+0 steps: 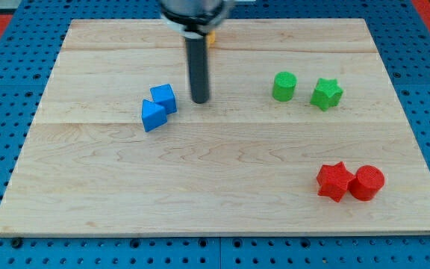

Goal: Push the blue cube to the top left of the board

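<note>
Just to the view's left of my tip (200,100), sitting near but apart from it: the blue cube (163,97), turned corner-on. Touching the cube on its lower-left side, a bit farther from my tip: a blue wedge-like block (153,116), exact shape hard to make out. Both blue blocks lying left of centre in the upper half of the wooden bench (200,194), well short of its top-left corner.

Coming down from the view's top: the dark rod, ending in my tip and resting on or just above the wood. Open or closed state: cannot tell, only the plain rod showing, touching no block.

To the view's right of my tip, well apart and slightly higher: a green cylinder (284,86), standing upright. Just beside it, farther right: a green star (326,93), the two not touching.

Far to the lower right of my tip, near the bench's bottom-right corner: a red star (334,181) and a red cylinder (366,182), pressing side by side.

Above my tip, peeking out behind the rod near the top edge: a small orange block (210,37), mostly hidden, shape unclear.
</note>
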`<action>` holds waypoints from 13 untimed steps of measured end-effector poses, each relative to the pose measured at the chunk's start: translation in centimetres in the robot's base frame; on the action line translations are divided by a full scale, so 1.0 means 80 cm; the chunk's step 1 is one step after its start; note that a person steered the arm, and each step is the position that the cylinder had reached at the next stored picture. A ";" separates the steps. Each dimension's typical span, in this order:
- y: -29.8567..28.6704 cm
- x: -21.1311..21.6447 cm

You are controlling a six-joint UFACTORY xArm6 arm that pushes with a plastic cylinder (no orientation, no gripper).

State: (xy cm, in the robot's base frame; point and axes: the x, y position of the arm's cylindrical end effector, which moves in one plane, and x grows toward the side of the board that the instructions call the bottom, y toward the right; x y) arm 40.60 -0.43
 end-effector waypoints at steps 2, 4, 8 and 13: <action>-0.140 0.018; -0.170 -0.027; -0.173 -0.151; -0.204 -0.200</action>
State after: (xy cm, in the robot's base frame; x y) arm 24.56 -16.72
